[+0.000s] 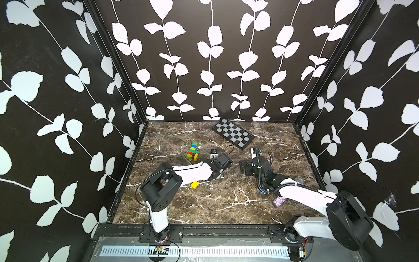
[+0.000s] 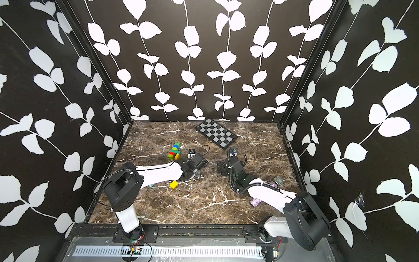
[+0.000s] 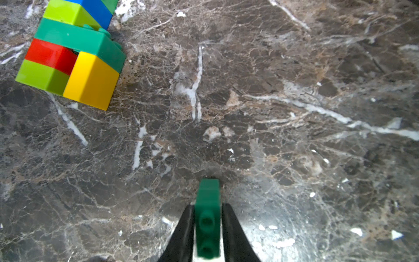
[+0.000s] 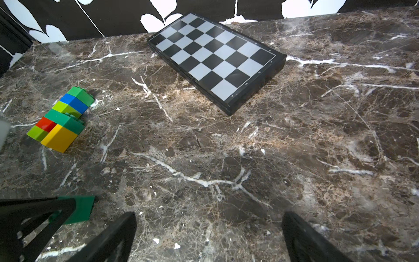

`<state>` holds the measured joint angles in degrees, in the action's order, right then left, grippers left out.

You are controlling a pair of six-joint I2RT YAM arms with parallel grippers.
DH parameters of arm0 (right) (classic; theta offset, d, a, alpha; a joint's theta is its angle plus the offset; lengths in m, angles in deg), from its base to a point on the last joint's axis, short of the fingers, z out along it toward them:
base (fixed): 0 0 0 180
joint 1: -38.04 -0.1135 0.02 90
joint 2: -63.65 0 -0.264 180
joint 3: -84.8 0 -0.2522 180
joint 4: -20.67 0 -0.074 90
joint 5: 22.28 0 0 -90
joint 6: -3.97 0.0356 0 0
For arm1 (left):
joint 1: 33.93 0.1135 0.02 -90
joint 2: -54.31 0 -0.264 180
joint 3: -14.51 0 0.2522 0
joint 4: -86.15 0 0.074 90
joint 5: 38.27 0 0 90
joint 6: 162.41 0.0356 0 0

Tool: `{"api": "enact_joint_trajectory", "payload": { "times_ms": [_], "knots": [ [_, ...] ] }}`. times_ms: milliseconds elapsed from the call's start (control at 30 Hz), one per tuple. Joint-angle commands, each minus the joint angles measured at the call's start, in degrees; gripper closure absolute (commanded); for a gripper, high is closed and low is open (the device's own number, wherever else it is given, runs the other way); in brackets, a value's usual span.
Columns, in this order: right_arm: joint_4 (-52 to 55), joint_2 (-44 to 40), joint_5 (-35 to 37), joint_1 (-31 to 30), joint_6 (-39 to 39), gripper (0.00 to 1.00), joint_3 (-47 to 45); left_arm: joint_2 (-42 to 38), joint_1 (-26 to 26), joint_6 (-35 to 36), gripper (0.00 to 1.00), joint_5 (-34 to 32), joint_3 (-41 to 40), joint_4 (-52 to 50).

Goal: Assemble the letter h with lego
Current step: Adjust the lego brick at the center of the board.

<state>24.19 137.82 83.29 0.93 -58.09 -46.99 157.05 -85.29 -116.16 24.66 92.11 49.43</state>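
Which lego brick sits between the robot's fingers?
The dark green brick, between the left fingers; the yellow brick lies loose, and the joined stack lies apart.

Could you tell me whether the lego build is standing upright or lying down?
Lying down: the build rests on its side, studs pointing sideways.

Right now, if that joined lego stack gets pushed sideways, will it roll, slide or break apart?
The joined lego stack lies on flat faces, so it would probably slide, not roll, on the glossy marble table. Rigid plastic, likely light. A dark gap shows between its yellow brick and red brick, so a push there might pop that joint.
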Motion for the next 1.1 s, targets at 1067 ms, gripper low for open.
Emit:
{"api": "enact_joint_trajectory", "payload": {
  "times_ms": [1067],
  "knots": [
    [0.3, -0.1, -0.8, 0.0, 1.6, 0.01, 1.8, -24.7, 24.8, 12.6, 0.38, 34.7, -21.7, -2.6]
  ]
}}
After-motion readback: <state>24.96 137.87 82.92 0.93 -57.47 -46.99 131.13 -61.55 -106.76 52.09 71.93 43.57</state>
